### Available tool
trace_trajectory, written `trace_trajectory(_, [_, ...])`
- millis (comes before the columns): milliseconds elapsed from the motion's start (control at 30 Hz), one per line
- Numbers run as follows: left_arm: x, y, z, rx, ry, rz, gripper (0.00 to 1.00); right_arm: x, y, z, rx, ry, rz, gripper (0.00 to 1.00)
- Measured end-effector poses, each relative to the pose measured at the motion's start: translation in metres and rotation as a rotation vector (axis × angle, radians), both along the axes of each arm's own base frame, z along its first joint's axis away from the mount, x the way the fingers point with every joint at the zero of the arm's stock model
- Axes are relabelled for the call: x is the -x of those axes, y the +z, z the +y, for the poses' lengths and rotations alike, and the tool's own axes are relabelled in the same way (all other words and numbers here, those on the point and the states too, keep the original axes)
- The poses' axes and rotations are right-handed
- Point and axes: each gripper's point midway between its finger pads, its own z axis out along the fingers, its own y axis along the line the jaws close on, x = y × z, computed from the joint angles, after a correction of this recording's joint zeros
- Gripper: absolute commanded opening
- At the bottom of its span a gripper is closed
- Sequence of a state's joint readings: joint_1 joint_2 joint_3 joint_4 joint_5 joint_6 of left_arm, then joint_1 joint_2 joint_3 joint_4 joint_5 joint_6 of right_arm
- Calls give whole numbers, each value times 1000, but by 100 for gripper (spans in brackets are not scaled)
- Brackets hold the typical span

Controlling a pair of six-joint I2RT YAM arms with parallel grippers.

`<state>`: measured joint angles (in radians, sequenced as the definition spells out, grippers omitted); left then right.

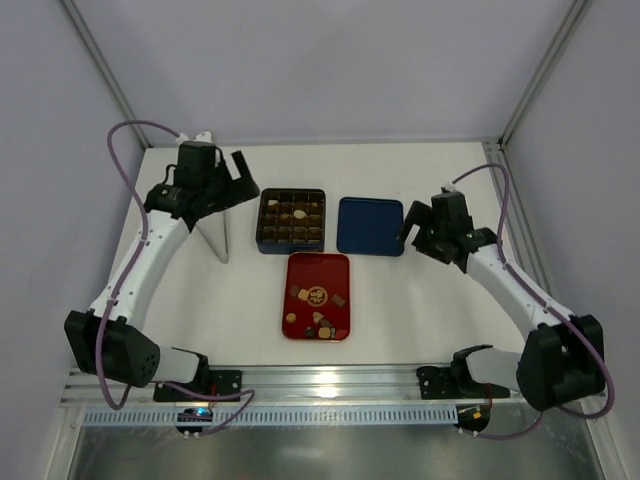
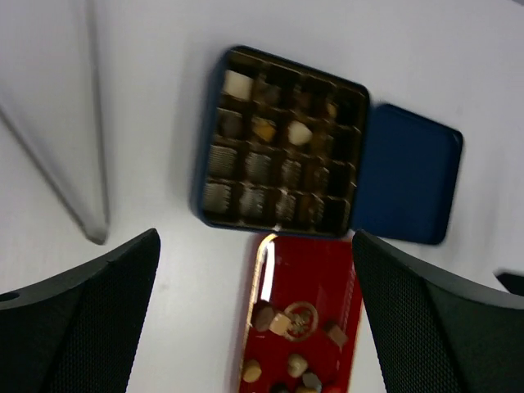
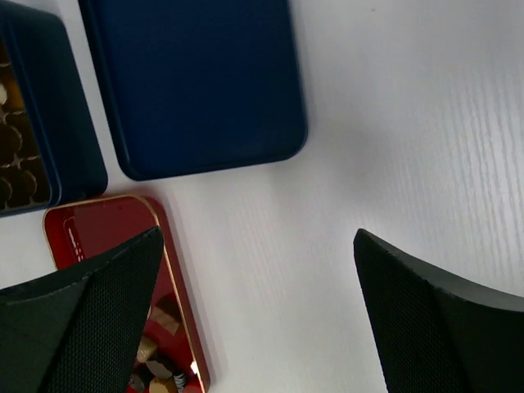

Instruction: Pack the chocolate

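- Fingers (image 2: 82, 319) of the left gripper (image 2: 255, 246) are spread wide, and nothing is held between them.
- In the right wrist view, the right gripper (image 3: 258, 237) is also shown spread wide and empty, with bare white table (image 3: 426, 123) under the gap.
- From above, the left gripper is seen raised over the table to the left of the gridded box (image 1: 292, 220). The right gripper is seen just right of the blue lid (image 1: 370, 226).
- One gridded box, one blue lid and one red tray (image 1: 318, 272) are counted. The lid lies just beside the box's right edge. The tray's far edge lies near the box's near edge.
- The chocolate (image 2: 296, 363) is found in two places. About eight loose pieces are scattered in the red tray, though an exact count cannot be made. Four pale or tan pieces are made out in the far cells of the box.
- The remaining cells are too dark for their contents to be told.
- Open table is available left of the box and tray, right of the lid and tray, and behind the box up to the back wall (image 1: 330, 70).
- The near edge is bounded by a metal rail (image 1: 330, 378).
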<state>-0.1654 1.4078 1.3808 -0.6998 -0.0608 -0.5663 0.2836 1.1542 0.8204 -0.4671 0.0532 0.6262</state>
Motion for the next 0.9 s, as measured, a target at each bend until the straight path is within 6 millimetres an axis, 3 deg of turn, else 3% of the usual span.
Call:
trace_trajectory(67, [13,14,-42,39,-123,-36,96,-16,-9,-5,12,-12,43,94])
trace_trajectory(133, [28,16,-83,71,-247,-31,96,-36,-19,-6,23,-7,81,88])
trace_trajectory(233, [48,6,-130,92,-397,11,96,-72,-39,-4,28,7,136,72])
trace_trajectory(367, [77,-15,-182,111,-577,91,96,-108,-69,-5,20,15,206,67])
trace_trajectory(467, [86,-26,-201,121,-659,139,96,-124,-88,-9,33,14,244,65])
trace_trajectory(567, [84,-32,-211,131,-695,162,95,-125,-97,-9,42,20,265,62])
trace_trajectory(900, [67,-51,-245,172,-763,218,96,-142,-105,-8,60,42,265,34])
